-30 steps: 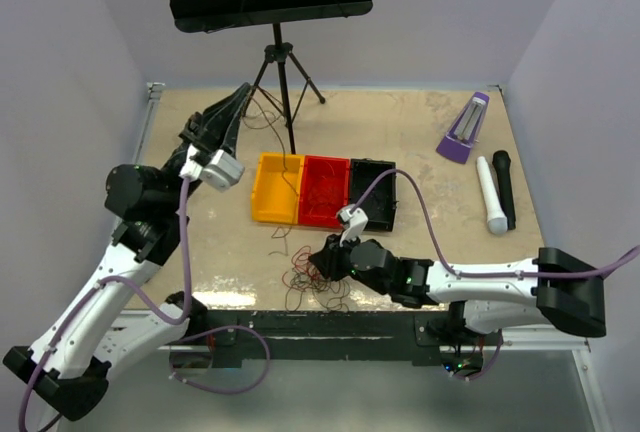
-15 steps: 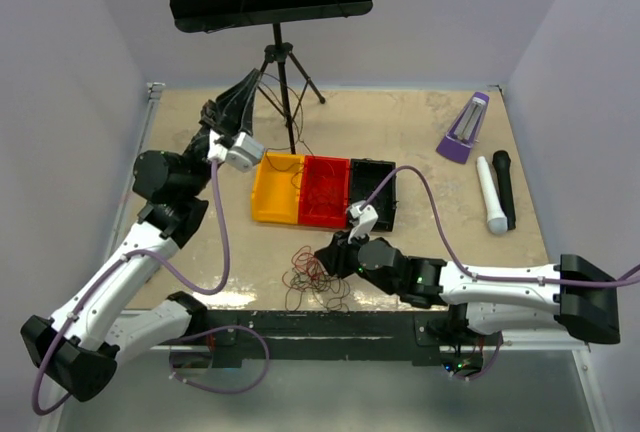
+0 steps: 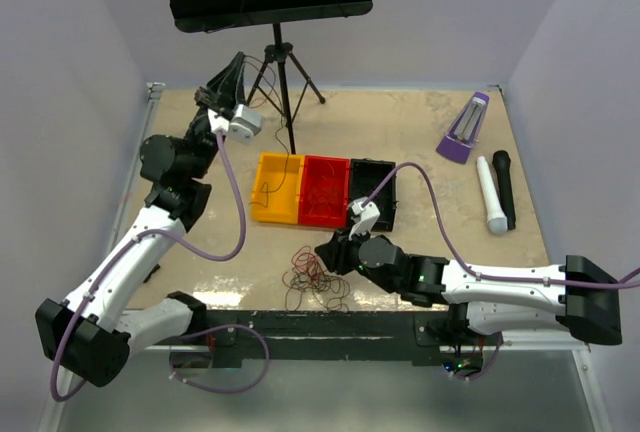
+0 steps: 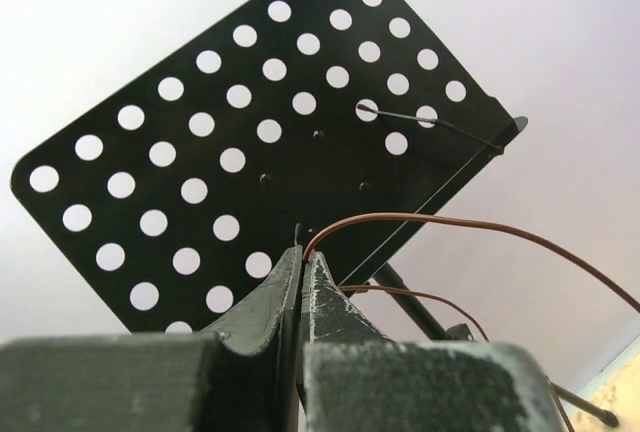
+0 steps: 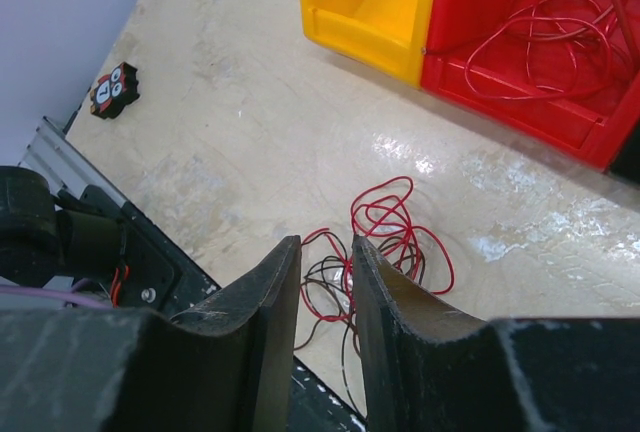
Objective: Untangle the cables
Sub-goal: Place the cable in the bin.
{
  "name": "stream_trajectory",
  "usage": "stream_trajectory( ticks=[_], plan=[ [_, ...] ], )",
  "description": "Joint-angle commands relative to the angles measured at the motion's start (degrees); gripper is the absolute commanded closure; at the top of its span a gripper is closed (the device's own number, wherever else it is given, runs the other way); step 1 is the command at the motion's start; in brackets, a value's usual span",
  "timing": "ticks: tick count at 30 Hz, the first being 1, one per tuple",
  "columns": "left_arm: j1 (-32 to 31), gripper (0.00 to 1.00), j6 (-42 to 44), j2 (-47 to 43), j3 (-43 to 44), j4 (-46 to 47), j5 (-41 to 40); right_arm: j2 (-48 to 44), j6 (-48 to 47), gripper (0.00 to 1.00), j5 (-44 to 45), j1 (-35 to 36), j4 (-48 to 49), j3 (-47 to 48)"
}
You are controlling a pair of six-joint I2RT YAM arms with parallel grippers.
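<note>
Near the front edge of the worktop [image 3: 420,132] the cables [image 3: 315,280] lie as a loose clump of red and black loops. My right tool [image 5: 325,247] hangs just above them, its jaws a narrow gap apart. No strand sits between them. Behind the clump stand a yellow bin [image 3: 270,214], a red bin [image 3: 322,220] with more red wire inside, and a black bin [image 3: 362,172] partly hidden by my right arm. Further back my left tool [image 4: 303,252] is raised before the music stand [image 4: 230,142], pressed together on one thin wire [image 4: 420,215]. This wire leaves the left wrist picture at the right edge, and from above it is too fine to follow.
</note>
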Motion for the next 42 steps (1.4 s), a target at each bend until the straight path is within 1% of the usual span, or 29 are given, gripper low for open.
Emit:
stream_trajectory(
  ticks=[1,9,13,19,22,27,30,33,36,40,42],
  plan=[
    [0.3,1.0,-1.6,0.6,-0.6,4.7,1.5,-0.3,0.6,0.68,1.2,0.3,0.4,2.2],
    [0.3,1.0,0.4,2.4,-1.9,6.0,2.6,-1.7,0.9,0.7,0.9,0.2,1.0,1.3],
    [0.3,1.0,2.1,1.5,-7.5,6.0,4.7,-2.1,0.8,0.7,1.2,0.3,0.7,1.3],
    [0.3,1.0,2.4,1.5,-14.3,5.6,4.7,-2.7,1.2,0.71,1.7,0.2,0.6,0.8],
    [0.4,1.0,0.1,2.8,-15.0,5.7,4.7,-2.7,1.4,0.72,1.8,0.2,0.6,0.5],
    [1.4,1.0,-9.3,4.1,-12.6,3.9,5.3,-3.2,2.5,0.73,2.0,0.3,0.5,-0.6],
    [2.2,1.0,-15.8,4.3,-11.5,0.0,4.5,-3.6,2.5,0.73,2.2,0.2,0.7,-0.9],
    [2.6,1.0,-19.1,3.8,-12.7,-3.7,4.0,-3.5,2.1,0.72,2.5,0.3,0.7,-0.7],
    [3.2,1.0,-20.3,4.4,-14.2,-4.9,2.8,-3.1,1.8,0.71,2.6,0.2,1.0,-0.2],
    [4.4,1.0,-21.4,7.1,-14.3,-2.1,0.0,-3.8,2.0,0.71,2.7,0.2,0.9,0.2],
    [4.8,1.0,-19.3,8.7,-14.2,0.1,-2.0,-4.6,2.0,0.71,3.2,0.2,0.8,0.2]
  ],
)
